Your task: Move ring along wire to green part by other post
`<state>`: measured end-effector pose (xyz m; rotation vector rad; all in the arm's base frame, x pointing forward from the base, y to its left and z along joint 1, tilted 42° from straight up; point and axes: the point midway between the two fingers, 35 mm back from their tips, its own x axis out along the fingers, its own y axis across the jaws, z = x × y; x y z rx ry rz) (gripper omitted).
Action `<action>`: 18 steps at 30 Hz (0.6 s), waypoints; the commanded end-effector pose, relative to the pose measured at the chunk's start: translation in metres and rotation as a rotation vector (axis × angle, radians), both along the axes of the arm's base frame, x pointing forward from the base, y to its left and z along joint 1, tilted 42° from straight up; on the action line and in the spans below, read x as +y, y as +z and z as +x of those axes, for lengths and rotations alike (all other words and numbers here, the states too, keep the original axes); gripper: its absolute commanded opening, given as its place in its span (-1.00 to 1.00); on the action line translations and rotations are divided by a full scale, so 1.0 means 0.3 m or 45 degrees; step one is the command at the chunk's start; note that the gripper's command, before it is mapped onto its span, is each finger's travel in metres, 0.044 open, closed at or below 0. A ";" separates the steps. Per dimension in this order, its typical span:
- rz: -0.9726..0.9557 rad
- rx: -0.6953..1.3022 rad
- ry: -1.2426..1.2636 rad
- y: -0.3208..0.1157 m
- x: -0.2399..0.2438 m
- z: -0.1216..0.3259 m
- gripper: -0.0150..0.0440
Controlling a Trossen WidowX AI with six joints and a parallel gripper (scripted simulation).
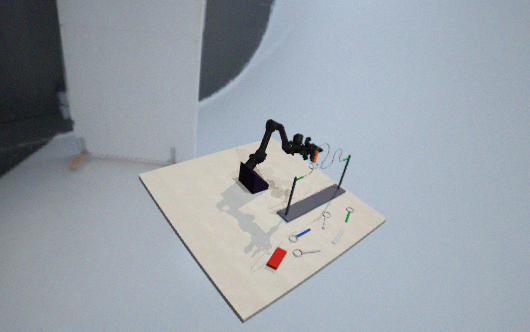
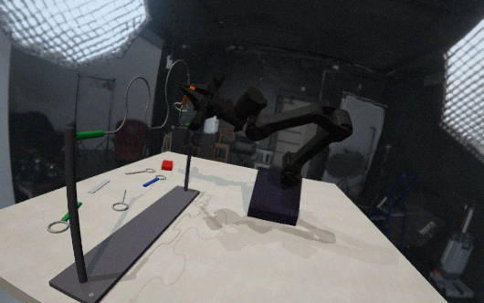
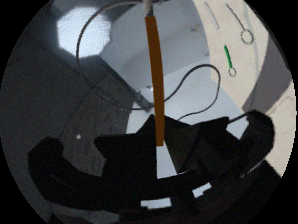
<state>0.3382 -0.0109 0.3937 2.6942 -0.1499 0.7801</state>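
Note:
My gripper (image 1: 315,151) (image 2: 189,95) (image 3: 154,116) is shut on the orange handle (image 1: 316,156) (image 2: 184,99) (image 3: 157,75) and holds it high above the table. The small grey ring (image 2: 179,106) (image 3: 148,5) hangs from the handle's end, around the thin grey wire (image 1: 334,159) (image 2: 137,79) (image 3: 95,95). It is a short way up from the green part (image 1: 300,177) at one post (image 1: 291,197) (image 2: 186,164). I cannot tell whether ring and wire touch. The other post (image 1: 343,174) (image 2: 73,201) carries the other green part (image 1: 346,158) (image 2: 89,134). Both posts stand on a grey base plate (image 1: 312,201) (image 2: 132,233).
Loose things lie on the table beyond the plate: a green-handled ring (image 1: 348,215) (image 2: 64,219) (image 3: 228,59), a blue-handled ring (image 1: 301,233) (image 2: 152,181), two grey rings (image 1: 305,252) (image 1: 325,217), a grey strip (image 1: 338,236) and a red block (image 1: 276,258) (image 2: 167,164). The arm's dark base (image 1: 252,180) (image 2: 274,201) stands beside the plate.

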 end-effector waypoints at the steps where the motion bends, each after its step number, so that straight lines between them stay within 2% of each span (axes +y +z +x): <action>1: -0.116 0.014 0.000 -0.028 0.048 0.005 -1.00; 18: -0.588 0.041 -0.023 -0.140 0.199 0.019 -1.00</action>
